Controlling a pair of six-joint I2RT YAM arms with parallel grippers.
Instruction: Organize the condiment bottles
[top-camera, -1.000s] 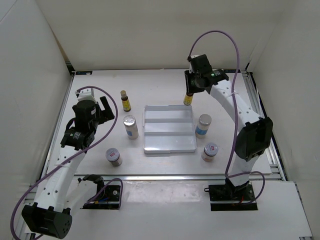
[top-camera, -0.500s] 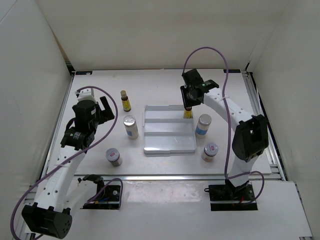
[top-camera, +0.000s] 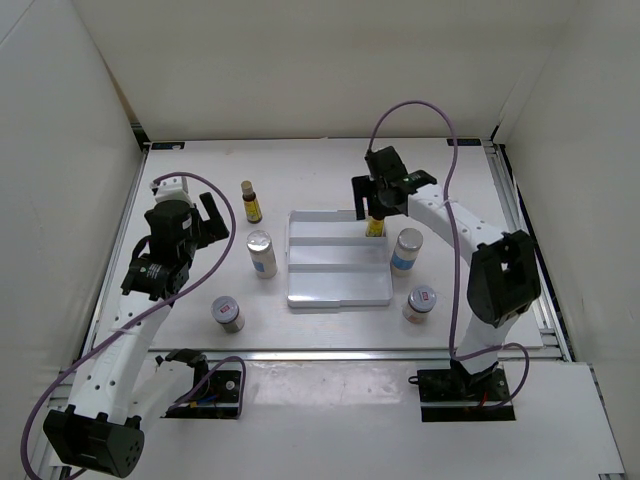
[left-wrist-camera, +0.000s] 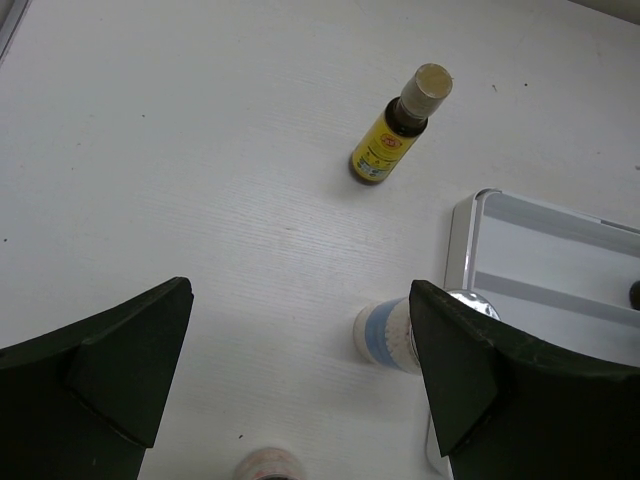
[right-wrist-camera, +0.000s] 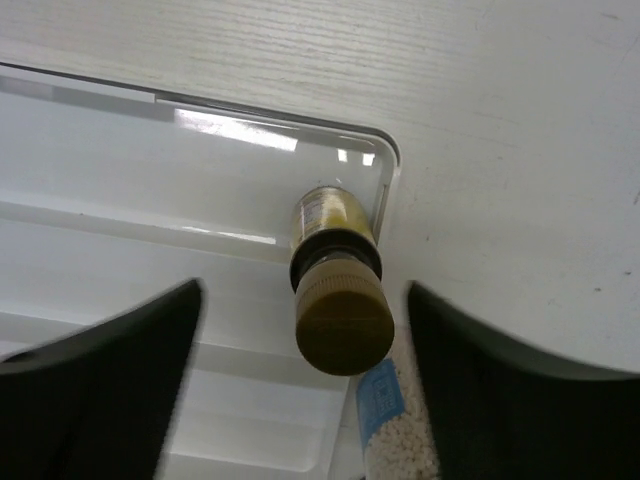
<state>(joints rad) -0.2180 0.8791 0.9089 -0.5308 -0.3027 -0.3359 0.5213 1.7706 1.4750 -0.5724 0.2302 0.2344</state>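
Brown bottle (right-wrist-camera: 338, 300) in tray (right-wrist-camera: 150, 190), right claw (right-wrist-camera: 303, 288) — spread

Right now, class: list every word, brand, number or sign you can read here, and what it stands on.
No text is readable.
Yellow label on the table bottle: print too small.
Label on the tray bottle, in the white tray: blurred.
Blue label on the whitish cylinder: blurred.
Red marks on the jar lid: too small.
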